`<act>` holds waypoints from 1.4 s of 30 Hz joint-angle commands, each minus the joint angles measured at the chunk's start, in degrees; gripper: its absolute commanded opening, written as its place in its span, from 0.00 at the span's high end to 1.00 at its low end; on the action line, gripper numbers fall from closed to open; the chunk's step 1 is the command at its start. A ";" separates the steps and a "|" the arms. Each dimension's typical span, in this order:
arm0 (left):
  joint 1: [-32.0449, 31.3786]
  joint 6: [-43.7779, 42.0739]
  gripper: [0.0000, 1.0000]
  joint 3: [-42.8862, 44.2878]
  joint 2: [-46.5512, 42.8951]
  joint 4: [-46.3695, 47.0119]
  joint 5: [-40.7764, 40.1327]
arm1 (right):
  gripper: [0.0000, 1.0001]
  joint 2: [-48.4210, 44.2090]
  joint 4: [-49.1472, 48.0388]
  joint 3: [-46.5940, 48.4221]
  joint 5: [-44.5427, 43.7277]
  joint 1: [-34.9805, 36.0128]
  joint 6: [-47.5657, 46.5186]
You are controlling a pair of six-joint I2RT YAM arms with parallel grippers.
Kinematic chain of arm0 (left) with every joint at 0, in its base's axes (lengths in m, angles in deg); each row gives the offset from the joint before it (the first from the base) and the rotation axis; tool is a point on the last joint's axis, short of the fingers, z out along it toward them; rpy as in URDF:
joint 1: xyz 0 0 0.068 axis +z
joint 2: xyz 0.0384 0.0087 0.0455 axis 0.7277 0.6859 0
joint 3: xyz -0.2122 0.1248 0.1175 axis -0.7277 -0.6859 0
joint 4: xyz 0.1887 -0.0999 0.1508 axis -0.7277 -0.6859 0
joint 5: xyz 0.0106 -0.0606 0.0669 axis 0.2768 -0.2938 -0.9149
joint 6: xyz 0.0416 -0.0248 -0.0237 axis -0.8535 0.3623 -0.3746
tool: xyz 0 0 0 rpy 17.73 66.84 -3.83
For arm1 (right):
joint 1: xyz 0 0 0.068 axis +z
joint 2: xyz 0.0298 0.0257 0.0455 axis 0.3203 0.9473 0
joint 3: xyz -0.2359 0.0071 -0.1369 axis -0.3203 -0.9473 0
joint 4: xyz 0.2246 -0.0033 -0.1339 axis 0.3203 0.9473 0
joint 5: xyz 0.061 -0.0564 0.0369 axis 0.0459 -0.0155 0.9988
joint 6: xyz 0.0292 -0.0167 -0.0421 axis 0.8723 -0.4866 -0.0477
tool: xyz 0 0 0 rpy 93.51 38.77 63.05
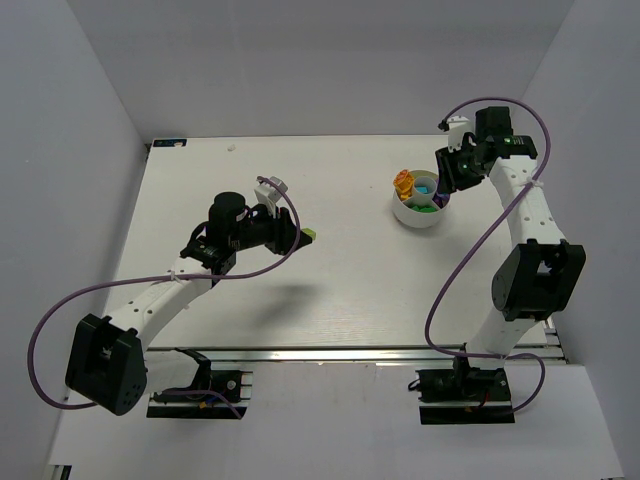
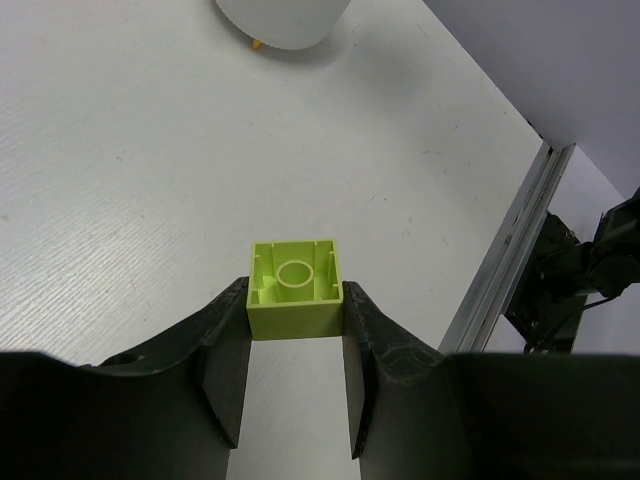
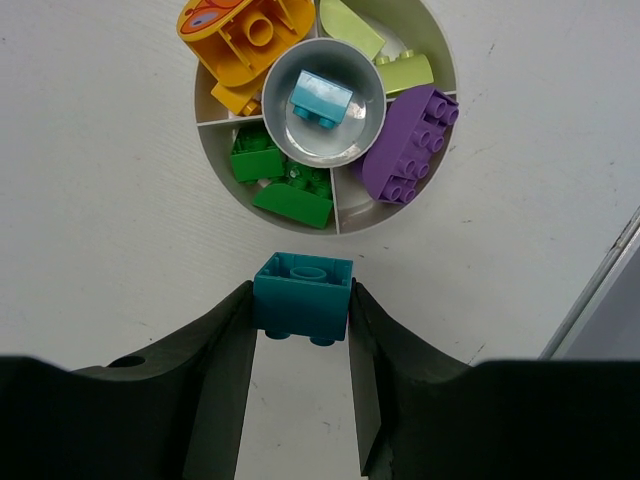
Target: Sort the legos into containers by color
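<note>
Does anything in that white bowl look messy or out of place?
Nothing is spilled and the colours are kept apart. Only the purple brick and the big orange piece look askew: both seem to jut over the rim of the bowl instead of lying down inside their compartments.

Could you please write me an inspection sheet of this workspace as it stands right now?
Surface: white table, no spills seen.
Job's things: divided bowl holds orange bricks, green bricks, purple bricks and pale yellow-green bricks in separate outer compartments, and a cyan brick in the centre cup.
Clutter: tiny white speck near the far edge, too small to identify.
Grippers: left gripper shut on a lime brick; right gripper shut on a teal brick near the bowl.
Cables: purple cables loop off both arms, none across the bowl.
Surroundings: grey walls; metal rail at the near edge.
</note>
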 commanded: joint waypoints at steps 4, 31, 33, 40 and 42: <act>0.14 -0.68 1.00 -0.03 -2.01 0.08 1.09 | 1.00 -0.67 0.88 1.74 1.09 -0.27 -0.43; 0.14 -0.86 1.00 -0.21 -2.45 0.08 1.44 | 1.00 -0.06 0.35 3.76 1.70 -0.27 1.06; 0.14 -0.68 1.00 -0.29 -2.45 0.35 1.53 | 1.00 0.03 -0.35 4.12 1.53 -0.44 1.76; 0.14 -0.94 1.00 -0.12 -1.75 0.00 1.44 | 1.00 1.26 -4.13 4.55 1.35 -0.36 3.61; 0.14 -0.94 1.00 -0.12 -1.75 0.08 1.27 | 1.00 3.19 -3.96 5.78 1.61 -0.27 3.87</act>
